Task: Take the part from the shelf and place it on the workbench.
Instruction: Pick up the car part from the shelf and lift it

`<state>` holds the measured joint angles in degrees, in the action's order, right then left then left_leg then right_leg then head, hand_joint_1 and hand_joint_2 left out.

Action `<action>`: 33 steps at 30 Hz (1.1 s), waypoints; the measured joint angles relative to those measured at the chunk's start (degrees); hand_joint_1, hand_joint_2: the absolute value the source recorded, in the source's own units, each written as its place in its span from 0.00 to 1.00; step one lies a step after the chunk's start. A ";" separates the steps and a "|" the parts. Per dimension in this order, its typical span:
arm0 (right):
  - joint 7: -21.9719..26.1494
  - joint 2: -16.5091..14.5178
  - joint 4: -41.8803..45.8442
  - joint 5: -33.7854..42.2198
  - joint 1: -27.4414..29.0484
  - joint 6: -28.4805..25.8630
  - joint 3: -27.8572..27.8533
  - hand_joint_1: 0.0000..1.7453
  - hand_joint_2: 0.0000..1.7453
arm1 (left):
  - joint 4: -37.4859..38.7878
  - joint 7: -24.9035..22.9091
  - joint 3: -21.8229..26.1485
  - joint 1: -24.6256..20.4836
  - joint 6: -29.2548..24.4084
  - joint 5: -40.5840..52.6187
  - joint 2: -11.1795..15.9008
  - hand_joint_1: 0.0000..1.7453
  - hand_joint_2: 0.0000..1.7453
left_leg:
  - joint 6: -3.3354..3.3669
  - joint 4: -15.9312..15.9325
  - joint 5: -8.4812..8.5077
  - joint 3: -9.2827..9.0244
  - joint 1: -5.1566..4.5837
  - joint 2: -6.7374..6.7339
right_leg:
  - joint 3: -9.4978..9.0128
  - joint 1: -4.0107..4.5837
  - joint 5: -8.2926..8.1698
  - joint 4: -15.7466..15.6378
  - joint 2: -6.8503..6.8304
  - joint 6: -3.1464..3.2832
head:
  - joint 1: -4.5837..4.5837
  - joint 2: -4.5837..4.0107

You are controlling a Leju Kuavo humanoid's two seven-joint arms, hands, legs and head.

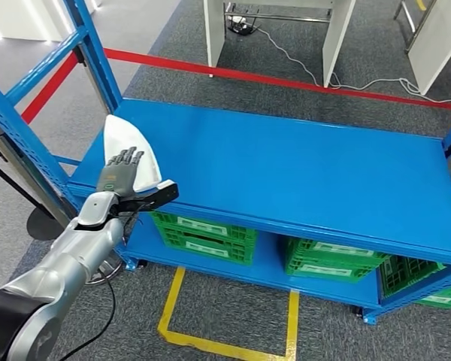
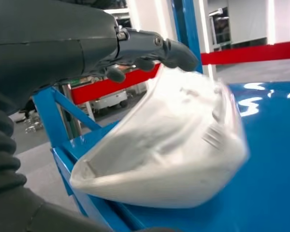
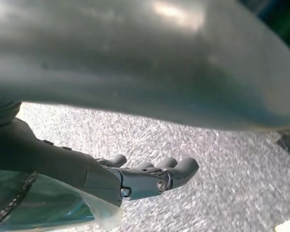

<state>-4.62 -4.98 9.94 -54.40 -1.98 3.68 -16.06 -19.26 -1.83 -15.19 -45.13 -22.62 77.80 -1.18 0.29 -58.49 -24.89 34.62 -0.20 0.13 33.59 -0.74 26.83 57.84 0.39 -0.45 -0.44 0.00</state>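
The part [image 1: 122, 135] is a white, curved, shell-like piece lying at the left end of the blue shelf's top board [image 1: 279, 165]. My left hand [image 1: 120, 171] reaches over its near edge, fingers stretched across the top and the wrist camera's mount sticking out sideways along the shelf's front edge. In the left wrist view the part [image 2: 165, 150] rests on the blue board, with the fingers [image 2: 172, 50] just above its upper rim and not closed around it. My right hand [image 3: 136, 176] hangs over grey carpet with nothing in it, fingers nearly straight.
Blue uprights [image 1: 95, 53] rise close to the part's left. Green crates [image 1: 206, 233] sit on the lower shelf. A red barrier belt runs behind the shelf, yellow tape [image 1: 175, 301] on the floor in front. White furniture legs [image 1: 215, 30] stand beyond.
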 joint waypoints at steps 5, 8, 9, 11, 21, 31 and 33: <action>-0.01 0.02 0.00 -0.04 0.03 -0.02 -0.02 0.00 0.00 | 0.00 -0.46 0.02 0.22 0.04 -0.29 0.45 0.00 1.00 | 1.24 1.17 0.17 -0.30 0.35 -0.04 | 2.07 0.07 2.36 3.46 -0.17 -1.43 | 0.11 0.00; -0.01 0.02 0.00 -0.05 0.07 -0.03 -0.04 0.00 0.00 | 0.01 -0.51 0.04 0.59 0.08 -0.36 0.68 0.00 0.75 | 1.59 1.18 0.19 -0.29 0.29 -0.05 | 7.46 0.01 7.04 14.60 -0.19 -1.81 | 0.12 0.00; 0.00 0.02 0.00 -0.05 0.07 -0.03 -0.04 0.00 0.00 | 0.02 -0.51 0.04 0.82 0.12 -0.36 0.72 0.00 0.50 | 1.60 1.16 0.19 -0.31 0.25 -0.04 | 8.38 0.03 7.14 16.32 -0.19 -1.85 | 0.11 0.00; 0.01 0.02 0.01 -0.05 0.02 -0.04 -0.04 0.00 0.00 | 0.03 -0.51 0.04 1.09 0.18 -0.37 0.77 0.00 0.25 | 1.55 1.08 0.14 -0.37 0.22 0.01 | 6.87 0.03 4.27 12.91 -0.22 -1.72 | 0.10 0.00; 0.00 0.01 0.04 -0.31 -0.03 -0.09 -0.08 0.00 0.00 | 0.02 0.28 0.18 1.14 0.14 -1.44 1.05 0.00 1.00 | -0.93 -5.52 -3.87 2.46 0.20 0.05 | -0.05 -0.17 -0.42 -0.32 -0.24 0.73 | -0.23 0.00; -0.01 0.00 0.07 -0.44 0.00 -0.08 -0.61 0.00 0.00 | 0.05 2.38 0.89 2.14 -0.50 -2.70 1.58 0.00 1.00 | -0.21 0.41 -0.39 -0.59 0.11 0.05 | -0.07 0.10 -0.24 -0.13 -0.19 -0.10 | -0.27 0.00; -0.01 0.01 0.07 -0.45 0.00 -0.08 -0.79 0.00 0.00 | 0.05 2.44 0.93 2.22 -0.51 -2.74 1.57 0.00 1.00 | 0.31 0.76 -0.27 -0.55 0.21 0.03 | 0.16 0.07 -0.18 -0.19 -0.24 -0.74 | -0.24 0.00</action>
<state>-4.63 -4.98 10.01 -54.85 -1.98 3.60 -16.86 -19.20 0.61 -14.26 -42.90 -23.13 75.06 0.39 0.59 -57.73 -25.16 34.08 0.00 0.16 33.75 -0.67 26.65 57.65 0.15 -1.19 -0.68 0.00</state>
